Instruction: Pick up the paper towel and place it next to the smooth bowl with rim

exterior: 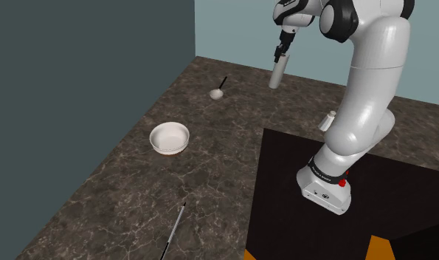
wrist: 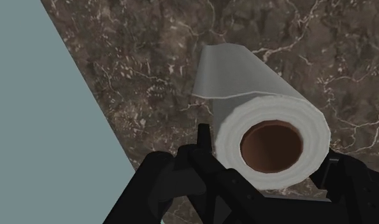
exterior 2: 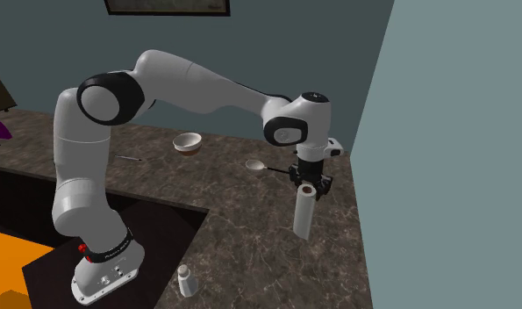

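A white paper towel [exterior: 277, 74] roll with a brown core stands upright near the counter's far corner, by the pale wall. My black gripper [exterior: 282, 53] comes down on its top end, shut on the paper towel [wrist: 264, 108], with one finger [wrist: 204, 137] pressed against each side of the roll. In the second exterior view the gripper [exterior 2: 309, 182] clasps the paper towel [exterior 2: 303, 212], whose lower end is at or just above the counter. The white bowl with rim [exterior: 170, 138] sits on the dark marble counter toward the shoulder view's left, well away from the roll; the bowl [exterior 2: 188, 142] stands left of the arm.
A small white ladle with a dark handle [exterior: 218, 91] lies between roll and bowl. A little white bottle [exterior: 328, 120] stands by the arm's base, next to the black stand top [exterior: 284, 192]. A thin dark utensil [exterior: 173, 230] lies near the counter's front. Walls close the far corner.
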Controlling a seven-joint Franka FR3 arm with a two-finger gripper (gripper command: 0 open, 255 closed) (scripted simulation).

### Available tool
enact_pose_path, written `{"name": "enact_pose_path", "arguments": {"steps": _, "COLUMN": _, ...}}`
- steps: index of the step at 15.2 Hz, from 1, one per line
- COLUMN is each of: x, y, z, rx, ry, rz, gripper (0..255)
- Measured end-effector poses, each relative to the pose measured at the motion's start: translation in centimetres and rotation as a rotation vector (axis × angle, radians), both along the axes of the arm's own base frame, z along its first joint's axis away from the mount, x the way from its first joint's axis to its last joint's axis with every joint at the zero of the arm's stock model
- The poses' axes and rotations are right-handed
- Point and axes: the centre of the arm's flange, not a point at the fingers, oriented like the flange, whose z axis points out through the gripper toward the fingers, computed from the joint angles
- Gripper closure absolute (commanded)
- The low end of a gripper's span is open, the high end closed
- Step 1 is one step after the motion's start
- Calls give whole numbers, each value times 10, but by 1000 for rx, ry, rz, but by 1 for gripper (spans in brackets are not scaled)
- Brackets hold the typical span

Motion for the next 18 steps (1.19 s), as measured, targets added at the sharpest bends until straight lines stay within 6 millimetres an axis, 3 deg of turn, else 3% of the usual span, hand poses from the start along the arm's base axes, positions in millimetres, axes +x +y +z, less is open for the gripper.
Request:
{"name": "enact_pose_path", "arguments": {"steps": 9, "x": 0, "y": 0, "z": 2, "rx": 1, "ry": 0, "rz": 0, "gripper": 255}}
{"name": "enact_pose_path", "arguments": {"steps": 18, "x": -1, "y": 0, "z": 47, "rx": 0, "ry": 0, "rz": 0, "gripper": 255}}
